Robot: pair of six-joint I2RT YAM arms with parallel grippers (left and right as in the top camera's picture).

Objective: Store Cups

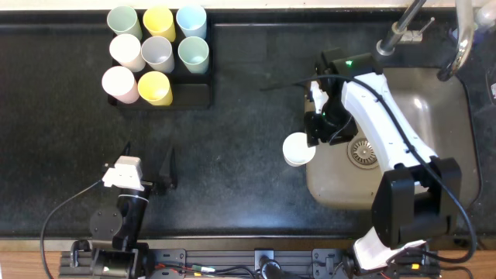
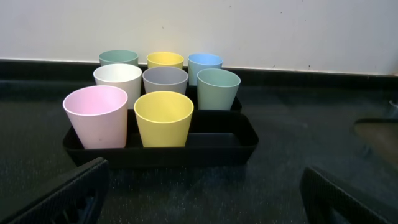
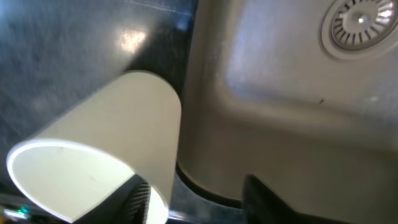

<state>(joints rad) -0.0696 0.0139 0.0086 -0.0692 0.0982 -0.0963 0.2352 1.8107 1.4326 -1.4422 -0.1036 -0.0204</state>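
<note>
Right jaws first: open around the wall of the white cup [image 3: 106, 162], one finger inside the mouth, the other outside. The cup stands upright, mouth towards the wrist camera. From above it sits at the left rim of the sink [image 1: 434, 101], right where steel meets the dark worktop [image 1: 248, 77]. The drain [image 1: 363, 153] lies just beyond, in the basin floor.

Over to the left jaws: spread wide apart, holding nothing, low over the worktop near the left arm's base and facing the black tray [image 2: 217, 146]. That tray stands at the far left of the worktop, well apart from the sink. It carries eight upright cups, with a pink cup [image 2: 96, 115] and a yellow cup [image 2: 163, 117] in the row nearest the left jaws.
</note>
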